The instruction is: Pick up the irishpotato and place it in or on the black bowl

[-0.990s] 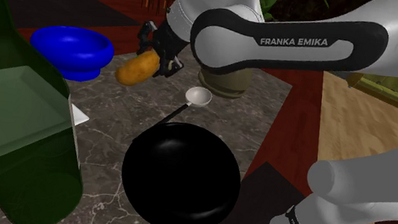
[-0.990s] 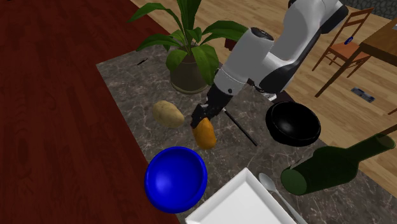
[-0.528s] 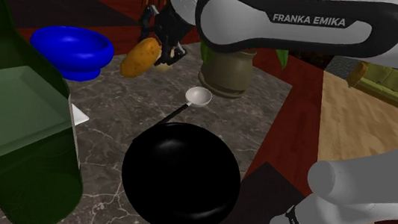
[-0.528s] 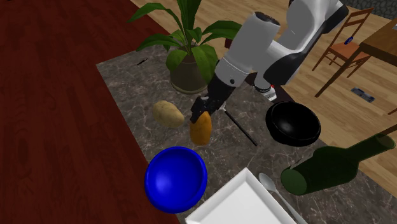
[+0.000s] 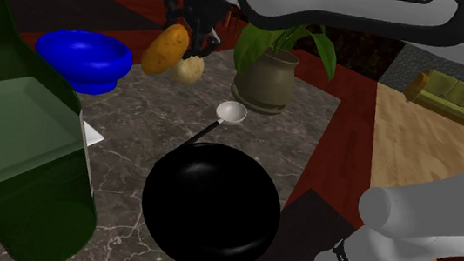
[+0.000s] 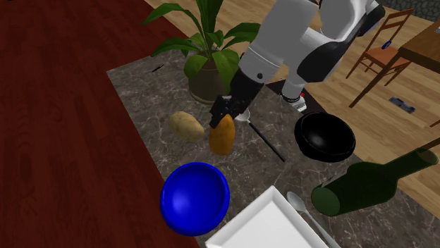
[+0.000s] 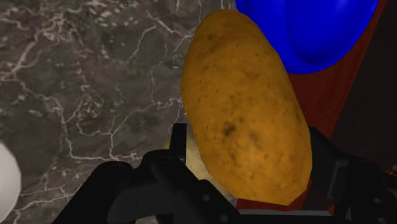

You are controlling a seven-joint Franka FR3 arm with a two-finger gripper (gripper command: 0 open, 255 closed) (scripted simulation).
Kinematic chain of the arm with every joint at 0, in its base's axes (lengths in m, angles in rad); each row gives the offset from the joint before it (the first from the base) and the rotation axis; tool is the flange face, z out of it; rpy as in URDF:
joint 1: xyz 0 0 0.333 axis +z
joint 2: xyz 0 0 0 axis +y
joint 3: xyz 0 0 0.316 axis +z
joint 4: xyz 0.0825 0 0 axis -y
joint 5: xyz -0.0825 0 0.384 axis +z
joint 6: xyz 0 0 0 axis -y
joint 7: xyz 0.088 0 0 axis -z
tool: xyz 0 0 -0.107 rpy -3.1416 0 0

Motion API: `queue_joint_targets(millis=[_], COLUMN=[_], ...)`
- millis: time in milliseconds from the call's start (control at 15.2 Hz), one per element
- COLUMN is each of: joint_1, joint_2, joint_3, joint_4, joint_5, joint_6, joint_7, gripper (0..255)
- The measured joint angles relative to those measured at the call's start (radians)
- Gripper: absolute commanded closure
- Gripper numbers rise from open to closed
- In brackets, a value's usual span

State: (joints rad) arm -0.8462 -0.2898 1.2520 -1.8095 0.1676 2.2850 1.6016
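Note:
An orange-brown potato (image 5: 165, 49) hangs in the air above the marble table, with my gripper (image 5: 192, 25) shut on its upper end. From the second exterior view the potato (image 6: 222, 135) points nearly straight down below the gripper (image 6: 220, 116). Seen from the wrist, the potato (image 7: 245, 102) sits clasped between the black fingers (image 7: 179, 137) of the gripper (image 7: 248, 146). The black bowl (image 5: 211, 206) stands near the table's front in the shoulder view, well apart from the gripper; in the second exterior view the bowl (image 6: 324, 137) is to the gripper's right.
A paler second potato (image 5: 188, 69) (image 6: 186, 126) lies on the table under the gripper. A blue bowl (image 5: 82, 57) (image 6: 195, 198), a potted plant (image 5: 264, 80), a white ladle (image 5: 230, 112), a green bottle (image 6: 370, 182) and a white tray (image 6: 268, 225) share the table.
The gripper has risen with the orange-brown potato, lifting it well off the table. The potato has swung from lying slanted to hanging nearly upright.

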Motion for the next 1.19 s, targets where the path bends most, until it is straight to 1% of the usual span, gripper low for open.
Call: queue_joint_targets(millis=[132, 528, 594, 660, 726, 990, 1188], joint_1=[0.002, -0.031, -0.005, 0.033, 0.085, 0.250, 0.343], joint_2=[-0.001, 0.021, 0.004, -0.023, -0.060, -0.209, -0.305], joint_3=[-0.008, 0.019, -0.011, -0.048, -0.105, -0.259, -0.333], joint_4=[0.026, 0.118, 0.112, 0.096, 0.072, -0.031, -0.096], joint_5=[0.000, -0.026, -0.011, 0.012, 0.045, 0.150, 0.201], joint_6=[-0.027, -0.103, -0.112, -0.118, -0.127, -0.158, -0.189], joint_7=[-0.001, 0.010, 0.005, 0.001, -0.013, -0.032, -0.030], gripper=[255, 255, 255, 255, 255, 255, 255])
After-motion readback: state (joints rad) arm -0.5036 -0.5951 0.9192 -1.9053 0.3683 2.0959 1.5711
